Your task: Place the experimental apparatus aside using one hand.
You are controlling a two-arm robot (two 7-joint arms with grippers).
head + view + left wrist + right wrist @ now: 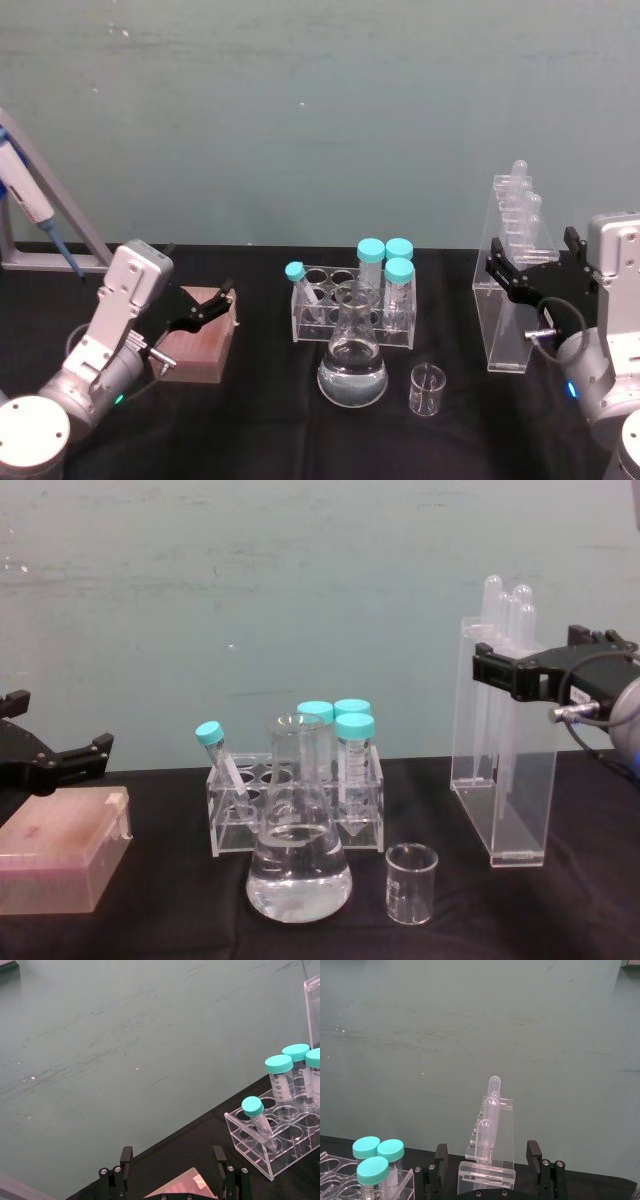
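Over on the right of the black counter [270, 420] stands the tall acrylic stand [505, 780], its long tubes [495, 600] upright and empty as far as I can see. The right hand [487, 1147] sits around it. From its own wrist view the fingers [534, 1152] are spread, one on each side of the stand with a gap either way. The chest view shows just one black finger crossing the stand's upper part.

In the middle, near side, the conical flask [298, 870] holds clear liquid across its wide bottom, plain to see from the chest view. The small beaker [411, 882] just right of it is empty. Behind them a clear rack [300, 810] carries four teal-capped tubes [352, 750], three upright and one leaning at its left end.

On the left, the left hand [215, 305] hangs spread over a pinkish box [60, 845]. The head view alone takes in a blue pipette [25, 190] at the far left.
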